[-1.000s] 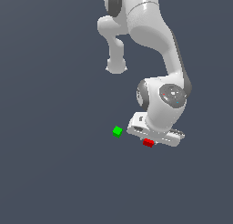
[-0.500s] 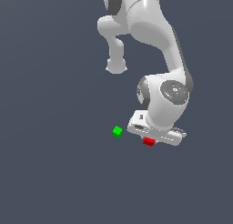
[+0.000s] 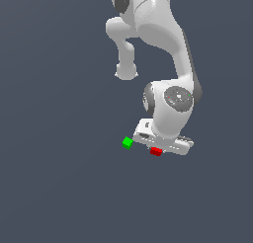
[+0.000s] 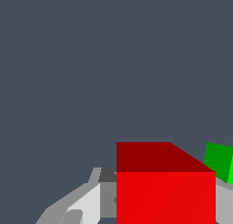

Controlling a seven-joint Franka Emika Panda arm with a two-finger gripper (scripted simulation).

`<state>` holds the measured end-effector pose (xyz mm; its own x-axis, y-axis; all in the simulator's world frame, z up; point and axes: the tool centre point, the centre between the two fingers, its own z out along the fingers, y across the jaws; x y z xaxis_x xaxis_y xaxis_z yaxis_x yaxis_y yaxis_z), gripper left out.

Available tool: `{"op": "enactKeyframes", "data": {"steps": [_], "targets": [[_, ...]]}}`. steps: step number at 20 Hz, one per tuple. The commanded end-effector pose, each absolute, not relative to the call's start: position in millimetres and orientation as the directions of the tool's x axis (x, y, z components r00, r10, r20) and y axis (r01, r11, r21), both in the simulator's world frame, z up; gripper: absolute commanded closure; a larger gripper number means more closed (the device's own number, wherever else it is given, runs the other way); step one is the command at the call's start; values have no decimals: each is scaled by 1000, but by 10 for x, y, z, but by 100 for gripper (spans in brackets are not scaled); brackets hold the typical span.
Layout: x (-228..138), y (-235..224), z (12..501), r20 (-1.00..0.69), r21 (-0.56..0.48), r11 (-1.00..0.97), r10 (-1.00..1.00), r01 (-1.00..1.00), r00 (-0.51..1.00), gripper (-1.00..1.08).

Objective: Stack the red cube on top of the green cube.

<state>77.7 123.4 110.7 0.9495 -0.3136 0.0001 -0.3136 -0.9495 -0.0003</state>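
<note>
The green cube lies to the exterior view's left of the red cube, apart from it; the hand sits over the red cube.

So the red cube is a tiny plain bright red block, sitting right under the white robot hand in the exterior view, partly tucked against its lower edge. In the wrist view the red cube fills the near part of the frame, darker top face, brighter front face, looks square-on and not tilted. Can't tell from either view if it's off the floor or resting on it.

The green cube is the same size, plain bright green, a bit toward the exterior view's left of the red one and slightly higher in the picture. They're near each other but apart, not touching. In the wrist view the green cube peeks out just past the red one, turned at an angle to it.
</note>
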Motion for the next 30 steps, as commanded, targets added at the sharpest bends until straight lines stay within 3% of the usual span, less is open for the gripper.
{"op": "enactKeyframes", "data": {"steps": [1,16,26,27,30], "targets": [[715,1132,1069,1,0,-949,-314,-314,949,108],[172,256,690,0,0,-949,-315,-315,949,108],[71,56,603,0,0,-949,-315,-315,949,108],[71,56,603,0,0,-949,-315,-315,949,-92],[71,56,603,0,0,-949,-315,-315,949,-92]]}}
